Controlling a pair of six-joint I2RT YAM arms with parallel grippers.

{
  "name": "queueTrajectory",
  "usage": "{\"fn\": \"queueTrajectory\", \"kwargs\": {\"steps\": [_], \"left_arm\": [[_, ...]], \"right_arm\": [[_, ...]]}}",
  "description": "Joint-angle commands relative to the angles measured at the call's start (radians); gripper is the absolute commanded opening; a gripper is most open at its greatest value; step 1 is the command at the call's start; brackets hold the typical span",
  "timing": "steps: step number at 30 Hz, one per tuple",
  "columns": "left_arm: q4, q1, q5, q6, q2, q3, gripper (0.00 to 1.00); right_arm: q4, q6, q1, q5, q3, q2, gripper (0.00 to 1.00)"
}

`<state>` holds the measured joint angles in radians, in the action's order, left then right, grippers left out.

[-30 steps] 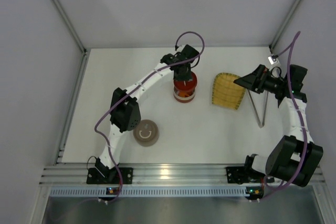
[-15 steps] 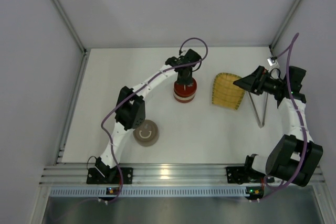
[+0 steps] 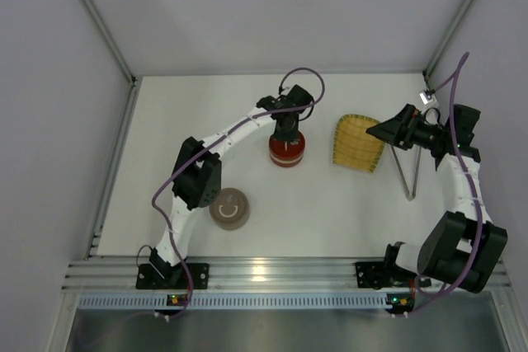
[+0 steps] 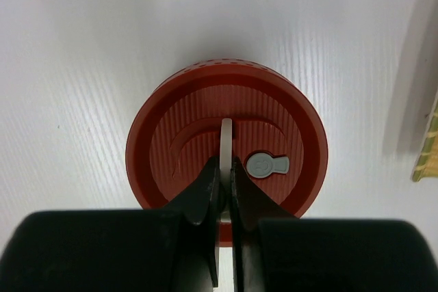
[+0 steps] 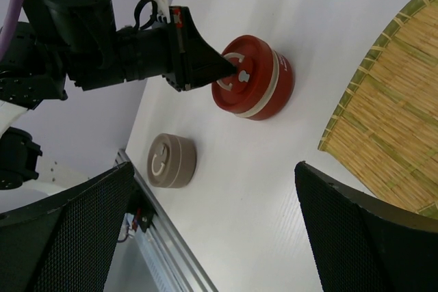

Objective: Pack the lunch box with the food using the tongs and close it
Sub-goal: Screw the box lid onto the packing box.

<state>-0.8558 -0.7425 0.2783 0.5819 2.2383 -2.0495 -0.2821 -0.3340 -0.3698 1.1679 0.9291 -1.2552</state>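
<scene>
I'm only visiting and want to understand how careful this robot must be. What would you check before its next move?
1. Left gripper shut on the white handle of the red tin: ok.
2. Red tin open for packing: not ok, its lid is on.
3. Right gripper open and holding nothing: ok.
4. Tongs lying free on the table, beside the yellow mat: ok.
5. Food located: cannot tell, no pieces show in any view.

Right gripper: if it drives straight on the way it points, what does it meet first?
Probably the bare white table, in the gap between the red round tin and the yellow woven mat: that is what shows between the open right gripper fingers. Depth is unclear.
</scene>
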Motion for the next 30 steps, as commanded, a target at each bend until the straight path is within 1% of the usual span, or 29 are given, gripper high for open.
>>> {"fn": "queueTrajectory", "kwargs": {"steps": [1, 11, 16, 20, 23, 24, 25, 26, 28, 29, 30], "left_arm": [[-0.043, -0.024, -0.017, 0.016, -0.068, 0.107, 0.00], [-0.009, -0.077, -0.019, 0.038, -0.175, 0.250, 0.00], [-0.005, -0.084, -0.016, 0.042, -0.198, 0.264, 0.00], [0.001, -0.087, -0.024, 0.016, -0.181, 0.265, 0.00], [0.023, -0.086, -0.094, -0.083, -0.155, 0.275, 0.00], [0.024, -0.086, -0.117, -0.161, -0.132, 0.272, 0.00], [0.008, -0.086, -0.138, -0.203, -0.115, 0.252, 0.00], [-0.006, -0.086, -0.181, -0.290, -0.100, 0.240, 0.00], [-0.022, -0.083, -0.240, -0.381, -0.076, 0.241, 0.00], [-0.019, -0.080, -0.328, -0.472, -0.075, 0.256, 0.00], [-0.015, -0.077, -0.364, -0.517, -0.080, 0.274, 0.00]], "right_arm": [[0.006, 0.018, -0.015, 0.009, 0.001, 0.000, 0.99], [-0.002, 0.019, -0.015, 0.007, 0.002, 0.023, 0.99], [-0.002, 0.020, -0.015, 0.007, 0.001, 0.019, 0.99], [0.003, 0.018, -0.015, 0.007, 0.001, 0.016, 0.99], [-0.008, 0.038, -0.015, 0.009, 0.004, 0.014, 0.99], [-0.018, 0.049, -0.015, 0.009, 0.008, 0.016, 0.99], [-0.032, 0.064, -0.015, 0.009, 0.013, 0.016, 0.99], [-0.060, 0.094, -0.015, 0.010, 0.016, 0.016, 0.99], [-0.080, 0.116, -0.015, 0.016, 0.025, 0.013, 0.99], [-0.091, 0.130, -0.015, 0.022, 0.025, 0.008, 0.99], [-0.097, 0.136, -0.015, 0.032, 0.030, 0.008, 0.99]]}}
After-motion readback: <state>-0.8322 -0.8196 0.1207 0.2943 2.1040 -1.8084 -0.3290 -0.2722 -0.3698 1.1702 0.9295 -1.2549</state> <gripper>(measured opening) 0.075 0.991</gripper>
